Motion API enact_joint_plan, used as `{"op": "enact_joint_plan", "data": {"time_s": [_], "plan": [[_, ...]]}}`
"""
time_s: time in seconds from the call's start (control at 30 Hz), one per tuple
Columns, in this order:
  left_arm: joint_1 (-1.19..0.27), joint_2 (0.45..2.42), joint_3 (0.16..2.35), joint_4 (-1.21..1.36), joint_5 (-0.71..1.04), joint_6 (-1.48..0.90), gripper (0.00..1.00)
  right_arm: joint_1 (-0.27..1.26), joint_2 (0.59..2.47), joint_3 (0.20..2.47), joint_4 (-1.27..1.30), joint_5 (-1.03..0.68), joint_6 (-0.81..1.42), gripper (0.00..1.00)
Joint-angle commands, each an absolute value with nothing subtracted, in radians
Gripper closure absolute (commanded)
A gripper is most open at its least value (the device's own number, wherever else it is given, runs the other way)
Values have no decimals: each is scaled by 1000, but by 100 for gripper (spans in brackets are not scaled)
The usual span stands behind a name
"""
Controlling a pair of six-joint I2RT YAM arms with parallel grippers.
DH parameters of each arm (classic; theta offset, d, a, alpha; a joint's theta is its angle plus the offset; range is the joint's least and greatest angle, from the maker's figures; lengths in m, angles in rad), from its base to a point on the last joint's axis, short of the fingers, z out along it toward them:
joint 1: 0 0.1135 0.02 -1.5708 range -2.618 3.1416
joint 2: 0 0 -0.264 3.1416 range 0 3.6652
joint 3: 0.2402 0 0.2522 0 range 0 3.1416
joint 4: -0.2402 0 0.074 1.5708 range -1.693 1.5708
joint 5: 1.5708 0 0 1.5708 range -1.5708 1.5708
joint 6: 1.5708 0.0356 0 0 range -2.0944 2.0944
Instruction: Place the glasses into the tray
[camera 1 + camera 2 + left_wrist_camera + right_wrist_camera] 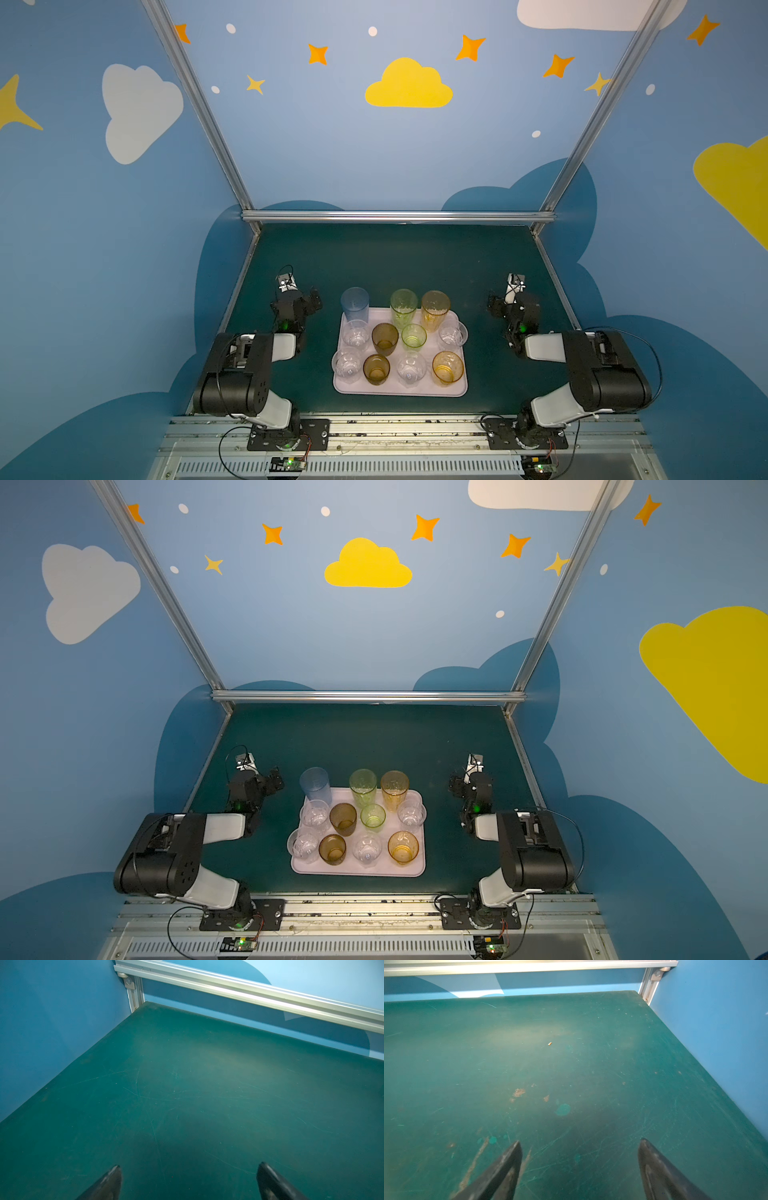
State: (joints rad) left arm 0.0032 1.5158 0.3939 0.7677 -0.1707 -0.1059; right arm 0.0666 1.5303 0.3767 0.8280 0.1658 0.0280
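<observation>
Left wrist view: left gripper point(189, 1166) cut off at frame edge, only two dark fingertips point(113, 1178) showing; jaws wide apart over scratched green mat point(207, 1095). Right wrist view: right gripper point(579, 1141) likewise cropped, jaws wide apart, gripping nothing; pale fleck point(549, 1043) on mat, too small to identify. Both top views: gripper jaws dark against mat, hard to make out; arms well apart from tray point(399, 388), one each side. Tray contents: eleven glasses, all upright. Far row: pale blue tall glass point(355, 305) at far left corner, base hidden behind a clear one, seating inside rim uncertain; yellow-green tall glass point(403, 307); orange tall glass point(435, 309). Middle row: middle-left clear tumbler point(356, 333); middle brown tumbler point(385, 338); green tumbler point(414, 336); middle-right clear tumbler point(452, 336), against right rim. Near row: near-left clear tumbler point(347, 362), overlapping left rim in view; near brown tumbler point(376, 369); near-centre clear tumbler point(411, 368); orange short tumbler point(448, 367).
</observation>
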Motion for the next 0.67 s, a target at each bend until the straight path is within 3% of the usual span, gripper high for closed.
{"op": "enact_joint_plan", "data": {"time_s": [0.0,0.63], "plan": [[1,1520,403,772,-187,-91,0,64,1516,391,822,143,26,14],[4,1521,407,767,-181,-92,0,64,1522,385,843,147,28,14]]}}
